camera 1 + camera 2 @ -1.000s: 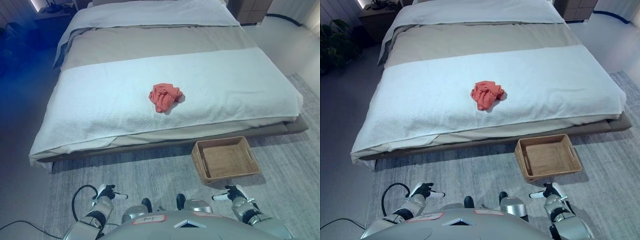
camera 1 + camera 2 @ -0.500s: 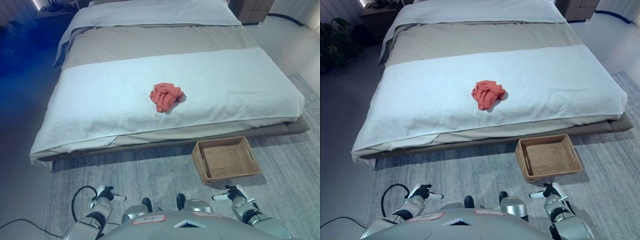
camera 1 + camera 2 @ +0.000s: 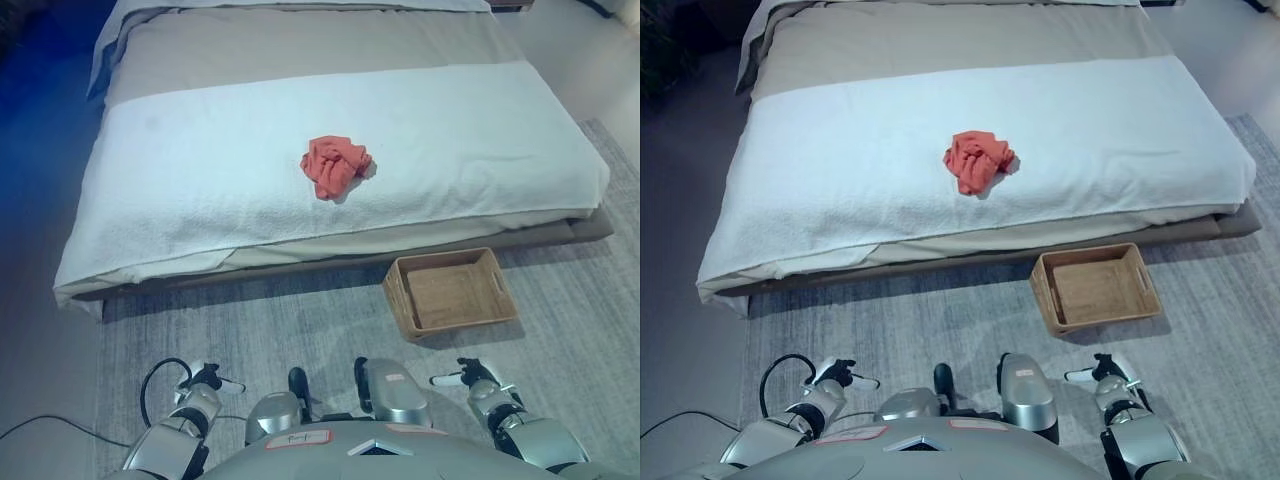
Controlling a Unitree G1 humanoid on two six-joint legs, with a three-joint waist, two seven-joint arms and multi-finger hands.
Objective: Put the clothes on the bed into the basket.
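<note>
A crumpled red-orange cloth [image 3: 334,165] lies in the middle of the white blanket on the bed [image 3: 200,190]. A woven brown basket [image 3: 449,291] stands empty on the grey rug by the bed's front edge, to the right. My left hand [image 3: 203,385] shows at the bottom left, low above the rug, fingers relaxed and empty. My right hand [image 3: 474,379] shows at the bottom right, fingers relaxed and empty, in front of the basket. Both hands are far from the cloth.
The grey rug [image 3: 250,320] lies between me and the bed. The bed [image 3: 940,40] has a beige cover further back. Bare grey floor [image 3: 40,360] lies left of the rug.
The camera has tilted down, so the bed and basket sit higher in view. My hands stay low by my sides.
</note>
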